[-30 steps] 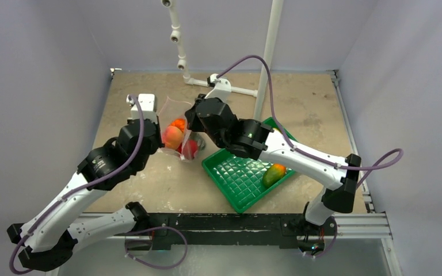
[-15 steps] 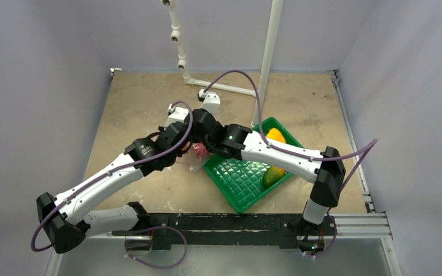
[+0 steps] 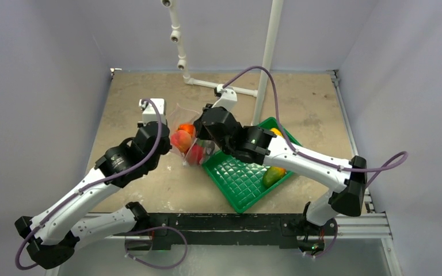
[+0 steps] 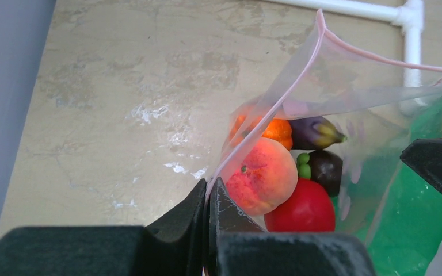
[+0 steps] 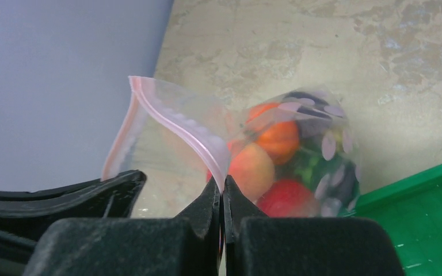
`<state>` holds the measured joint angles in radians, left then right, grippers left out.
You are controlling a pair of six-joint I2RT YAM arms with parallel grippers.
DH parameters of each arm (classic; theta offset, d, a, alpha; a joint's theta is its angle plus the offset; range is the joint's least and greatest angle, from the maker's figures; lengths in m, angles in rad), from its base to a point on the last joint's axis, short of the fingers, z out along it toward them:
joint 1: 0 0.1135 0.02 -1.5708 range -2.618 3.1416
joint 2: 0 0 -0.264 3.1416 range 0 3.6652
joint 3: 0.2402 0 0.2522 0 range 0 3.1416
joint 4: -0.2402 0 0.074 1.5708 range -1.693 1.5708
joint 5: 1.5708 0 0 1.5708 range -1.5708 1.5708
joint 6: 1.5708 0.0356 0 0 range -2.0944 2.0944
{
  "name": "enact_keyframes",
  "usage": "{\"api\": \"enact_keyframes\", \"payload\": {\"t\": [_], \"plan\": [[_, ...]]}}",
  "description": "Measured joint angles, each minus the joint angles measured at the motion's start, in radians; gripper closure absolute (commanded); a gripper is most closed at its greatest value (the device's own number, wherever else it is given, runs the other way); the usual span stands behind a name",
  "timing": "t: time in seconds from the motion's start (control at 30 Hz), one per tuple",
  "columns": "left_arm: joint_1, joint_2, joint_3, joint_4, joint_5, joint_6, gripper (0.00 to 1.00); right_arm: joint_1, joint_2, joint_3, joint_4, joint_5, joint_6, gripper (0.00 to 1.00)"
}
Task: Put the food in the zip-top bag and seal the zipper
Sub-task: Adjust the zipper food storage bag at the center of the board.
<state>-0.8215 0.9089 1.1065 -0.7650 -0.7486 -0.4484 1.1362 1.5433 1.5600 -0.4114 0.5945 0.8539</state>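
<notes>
Black fingers of the left gripper (image 4: 208, 190) are seen pressed together on the pale pink zipper (image 4: 276, 106), so that one end of the mouth of the zip-top bag (image 4: 357, 80) is pinched between them. The bag is held between the two arms, just left of the tray's corner. Whether its bottom touches the table (image 3: 126, 92) cannot be told. Between the two grips the strip is bent up into a peak. Inside the bag a peach (image 4: 263, 175), a red tomato (image 4: 300, 211), an orange fruit (image 4: 276, 131) and a purple eggplant (image 4: 313, 132) are packed together. Further along, the zipper is clamped by the right gripper (image 5: 221, 192), whose fingers are likewise closed tight on it. At the right, a green-orange mango (image 3: 273, 174) is seen lying in a green ribbed tray (image 3: 236, 181), and a yellow pepper (image 3: 276, 133) is partly hidden behind the right arm.
</notes>
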Motion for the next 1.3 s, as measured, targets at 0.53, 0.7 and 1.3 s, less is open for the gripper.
{"api": "enact_keyframes", "payload": {"t": [0.53, 0.7, 1.3], "plan": [[0.01, 0.099, -0.034, -0.031, -0.046, -0.011, 1.0, -0.08, 0.078, -0.148, 0.023, -0.053, 0.04, 1.0], [0.01, 0.071, 0.1, -0.031, -0.095, 0.025, 1.0, -0.081, 0.03, -0.068, 0.026, -0.038, 0.019, 1.0], [0.01, 0.043, -0.011, -0.009, -0.149, 0.051, 1.0, -0.08, 0.092, -0.141, 0.142, -0.099, 0.022, 1.0]]}}
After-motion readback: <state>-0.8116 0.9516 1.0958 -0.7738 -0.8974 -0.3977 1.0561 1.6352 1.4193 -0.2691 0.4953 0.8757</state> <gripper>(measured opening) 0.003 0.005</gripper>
